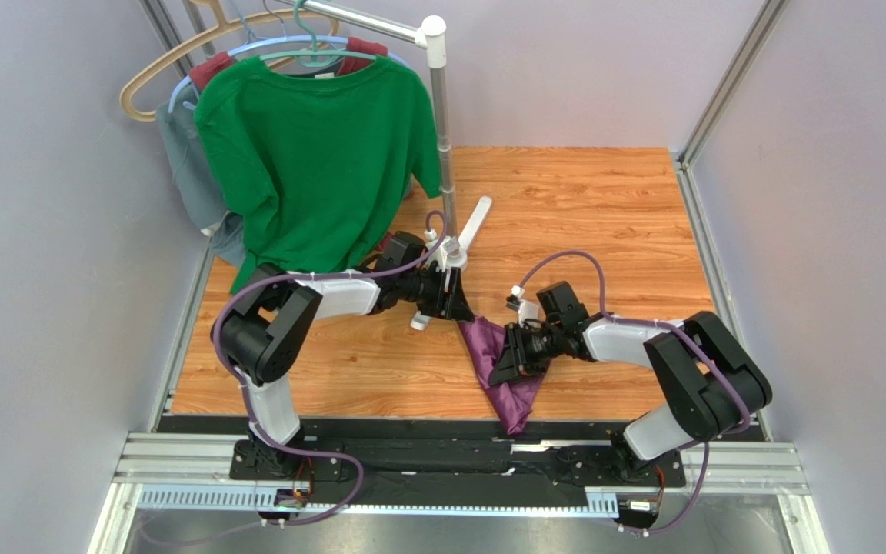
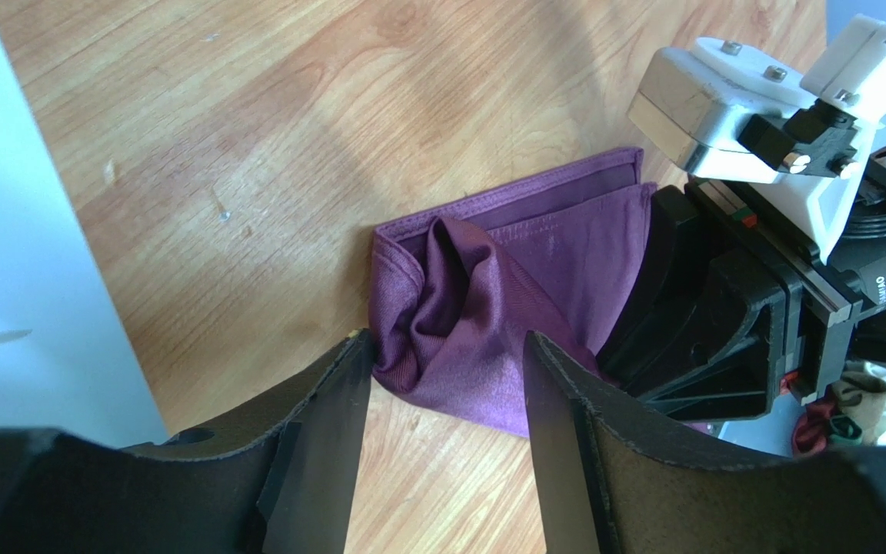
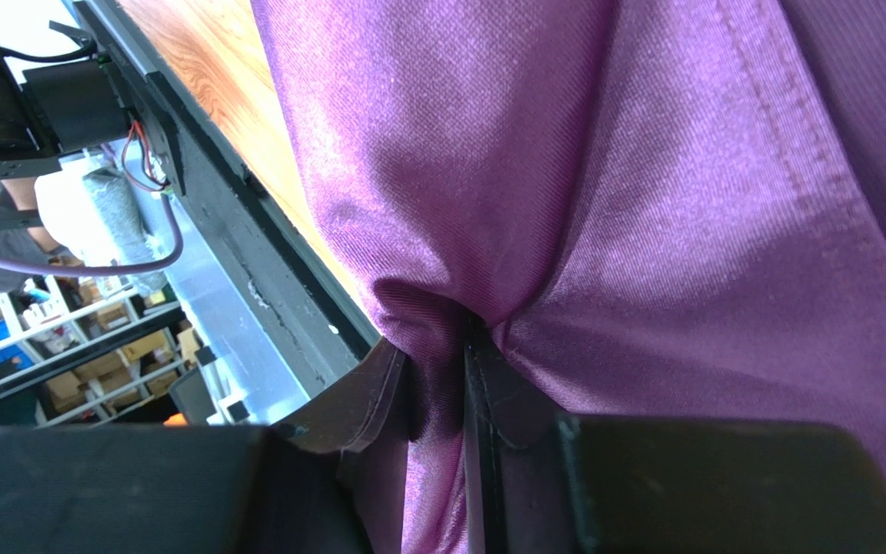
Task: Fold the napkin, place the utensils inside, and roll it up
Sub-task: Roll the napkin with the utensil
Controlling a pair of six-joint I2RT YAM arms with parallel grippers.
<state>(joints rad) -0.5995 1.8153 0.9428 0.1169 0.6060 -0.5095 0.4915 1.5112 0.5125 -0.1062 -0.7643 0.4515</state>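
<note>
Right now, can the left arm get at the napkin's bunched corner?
Probably yes. The left arm holds its jaws open over the bunched corner of the napkin, with nothing in between. The right arm pinches the cloth further along, off to the side.

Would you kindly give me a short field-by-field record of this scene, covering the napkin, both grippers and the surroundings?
napkin: dark purple, bunched, partly on the wooden table
right gripper: shut on a pinch of napkin cloth
left gripper: open, fingers astride the napkin's bunched corner
utensils: none visible in any view
background: green T-shirt hanging on a rack
</note>
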